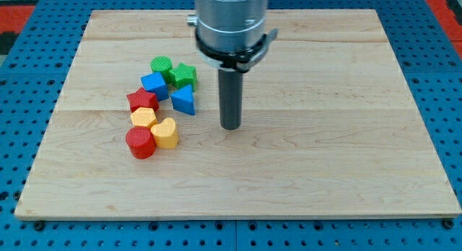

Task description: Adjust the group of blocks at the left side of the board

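A cluster of blocks lies on the left half of the wooden board [325, 172]. From the top: a green round block [161, 65], a green star [183, 75], a blue cube [154, 84], a blue triangle [183, 100], a red star-like block [142, 101], an orange hexagon [143, 117], a yellow heart [165, 133] and a red cylinder [140, 143]. They touch or nearly touch each other. My tip [230, 126] rests on the board to the right of the cluster, a short gap from the blue triangle and the yellow heart.
The arm's grey housing [231, 20] hangs over the board's top middle. A blue pegboard surface [22, 135] surrounds the board on all sides.
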Available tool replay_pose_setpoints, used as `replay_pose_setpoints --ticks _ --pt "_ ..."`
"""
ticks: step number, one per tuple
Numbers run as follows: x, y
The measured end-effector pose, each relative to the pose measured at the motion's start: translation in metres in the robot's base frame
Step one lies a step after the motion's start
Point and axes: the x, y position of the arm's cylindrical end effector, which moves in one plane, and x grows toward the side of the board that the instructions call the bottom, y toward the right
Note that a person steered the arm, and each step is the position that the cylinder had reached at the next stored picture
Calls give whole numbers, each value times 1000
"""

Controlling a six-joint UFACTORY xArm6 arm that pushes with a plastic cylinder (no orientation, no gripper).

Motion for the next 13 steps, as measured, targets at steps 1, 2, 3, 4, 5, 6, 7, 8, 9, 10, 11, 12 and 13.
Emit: replay_pose_setpoints --ticks 1,2,3,4,5,6,7,8,9,10,11,12,13 --pt "-41 15" --pt "-74 -1" --pt "-73 -49" --pt "-63 -62" --pt "-52 -62" --pt "-51 -62" --pt "-47 -62" --pt "-44 -54" --pt "-28 -50" --pt "0 -65" --pt "14 -74" --pt "23 -74" --pt "27 -74"
